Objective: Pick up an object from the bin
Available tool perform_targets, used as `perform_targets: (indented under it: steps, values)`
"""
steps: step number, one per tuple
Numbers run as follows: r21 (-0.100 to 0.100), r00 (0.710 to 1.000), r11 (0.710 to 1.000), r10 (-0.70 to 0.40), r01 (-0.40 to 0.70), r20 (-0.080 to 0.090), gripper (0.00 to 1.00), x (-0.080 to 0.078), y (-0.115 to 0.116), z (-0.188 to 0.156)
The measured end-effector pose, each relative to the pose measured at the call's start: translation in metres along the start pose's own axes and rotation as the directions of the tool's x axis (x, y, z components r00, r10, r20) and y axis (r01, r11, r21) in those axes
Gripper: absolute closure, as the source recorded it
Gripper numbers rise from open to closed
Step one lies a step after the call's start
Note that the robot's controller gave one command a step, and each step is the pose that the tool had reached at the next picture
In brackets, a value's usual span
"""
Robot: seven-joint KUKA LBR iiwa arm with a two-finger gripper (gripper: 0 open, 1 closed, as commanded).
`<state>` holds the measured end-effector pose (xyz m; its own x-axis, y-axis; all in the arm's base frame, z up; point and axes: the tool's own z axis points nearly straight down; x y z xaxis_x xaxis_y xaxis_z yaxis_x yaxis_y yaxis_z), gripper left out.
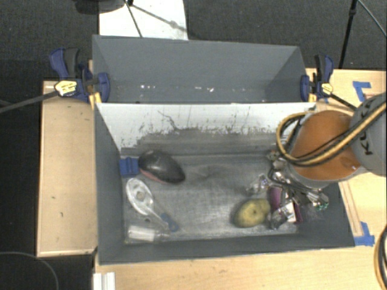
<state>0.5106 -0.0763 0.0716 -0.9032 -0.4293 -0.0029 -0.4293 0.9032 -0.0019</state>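
End effector seen low in grey metal bin, front right, just beside rounded yellow-green dull-skinned fruit; fruit judged likely target, being near. Opening cannot be told; nothing seen gripped. Smooth dark domed computer mouse and clear plastic utensil lie close together, left.

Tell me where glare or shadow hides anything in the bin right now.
Camera view: glare whitens the bin's back wall; the floor is evenly lit; the clear plastic piece at left glints; the arm darkens the right corner round the gripper, beside the yellow-green fruit.
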Motion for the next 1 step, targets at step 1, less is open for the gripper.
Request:
perform_targets:
  steps: [1]
  values:
    - [0.004, 1.000, 1.000, 0.000, 0.000, 0.011, 1.00, -0.0038, -0.0004, -0.0023]
